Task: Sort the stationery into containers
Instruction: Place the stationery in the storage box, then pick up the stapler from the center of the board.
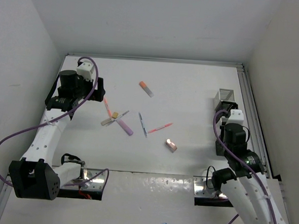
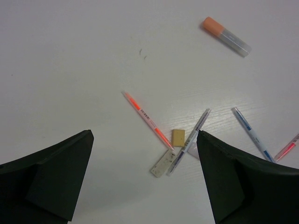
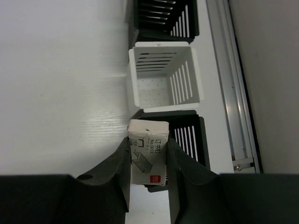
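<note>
White tabletop lay beneath the right gripper, clamped on a printed white box over a black container; the left gripper gaped above pens.

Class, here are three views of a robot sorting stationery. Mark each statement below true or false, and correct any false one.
1. The right gripper grips a small white box. True.
2. The left gripper is shut on an orange pen. False: its jaws stand wide open and hold nothing.
3. The white container has nothing inside it. True.
4. The orange-capped marker lies inside a black container. False: it lies loose on the table.
</note>
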`<state>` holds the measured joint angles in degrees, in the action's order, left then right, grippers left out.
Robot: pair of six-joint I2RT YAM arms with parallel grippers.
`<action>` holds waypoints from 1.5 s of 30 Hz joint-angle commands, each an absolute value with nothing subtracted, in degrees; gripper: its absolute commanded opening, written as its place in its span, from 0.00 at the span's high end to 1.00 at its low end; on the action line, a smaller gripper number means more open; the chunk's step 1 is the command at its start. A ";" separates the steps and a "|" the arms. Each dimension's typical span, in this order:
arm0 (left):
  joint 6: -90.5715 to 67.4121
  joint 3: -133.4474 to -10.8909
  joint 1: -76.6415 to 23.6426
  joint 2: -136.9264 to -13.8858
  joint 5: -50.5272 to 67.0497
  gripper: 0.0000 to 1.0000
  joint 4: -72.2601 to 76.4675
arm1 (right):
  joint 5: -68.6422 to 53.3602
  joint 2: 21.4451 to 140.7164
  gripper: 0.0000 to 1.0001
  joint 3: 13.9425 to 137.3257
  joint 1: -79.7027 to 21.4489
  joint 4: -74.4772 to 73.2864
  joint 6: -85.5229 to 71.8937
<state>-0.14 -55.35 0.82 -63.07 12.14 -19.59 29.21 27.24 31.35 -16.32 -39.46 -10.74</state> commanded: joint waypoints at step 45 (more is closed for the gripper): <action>2.29 -58.54 0.88 -61.17 11.25 0.01 -23.82 | -5.27 87.26 0.25 51.50 -39.55 -26.46 -6.94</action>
<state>1.32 -57.56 0.80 -63.31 11.97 -23.90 -5.19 85.78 48.34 -38.70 -30.44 -5.32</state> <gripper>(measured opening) 0.995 0.756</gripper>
